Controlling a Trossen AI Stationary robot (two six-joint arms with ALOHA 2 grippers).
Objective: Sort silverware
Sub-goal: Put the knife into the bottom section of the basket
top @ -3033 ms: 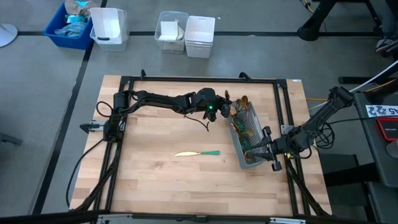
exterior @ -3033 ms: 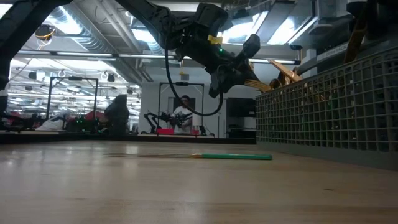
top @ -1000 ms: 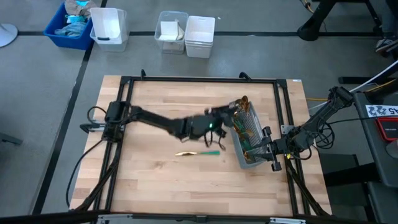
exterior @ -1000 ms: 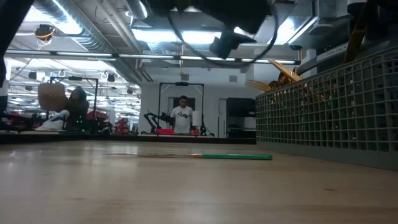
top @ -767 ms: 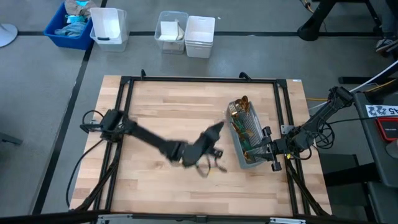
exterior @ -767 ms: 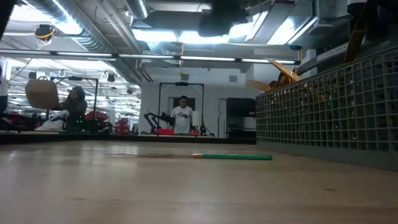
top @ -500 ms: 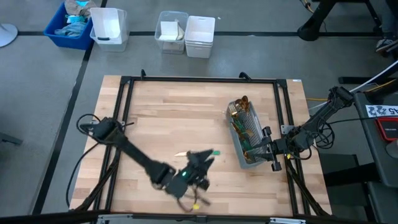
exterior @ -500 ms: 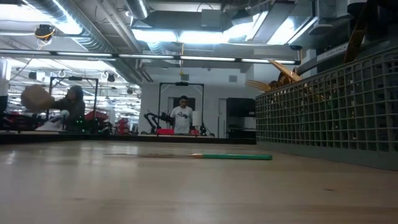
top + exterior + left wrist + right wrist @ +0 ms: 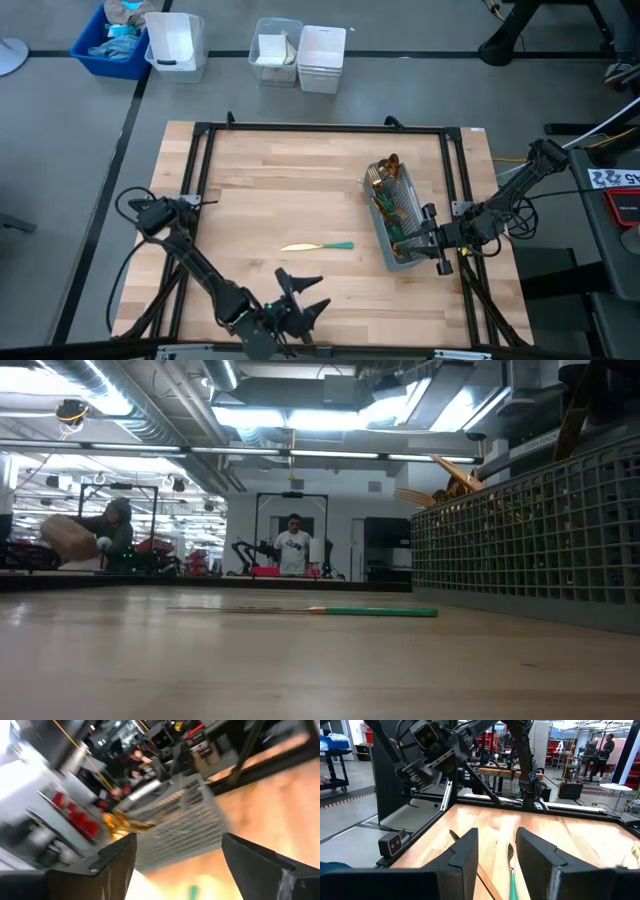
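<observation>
One piece of silverware, a knife (image 9: 318,246) with a gold blade and teal handle, lies flat on the table's middle; the low view shows it (image 9: 375,612) too. More silverware (image 9: 385,178) stands in the grey mesh caddy (image 9: 398,218), gold heads up at its far end. My left gripper (image 9: 312,292) hangs open over the table's near edge, nothing between its fingers (image 9: 115,862). My right gripper (image 9: 432,250) stands open close beside the caddy's near right corner, pointing toward the table's left; its fingers (image 9: 465,855) frame bare wood, the knife (image 9: 511,870) and another utensil.
The caddy (image 9: 530,540) walls off the table's right part. Black frame rails (image 9: 200,150) run round the tabletop. Bins (image 9: 300,55) stand on the floor beyond the far edge. People show in the room behind (image 9: 293,550).
My left arm has swung from beside the caddy's left wall across the knife to the table's near edge, rolling its wrist as it went; the gripper has opened. The knife and the caddy have not shifted.
</observation>
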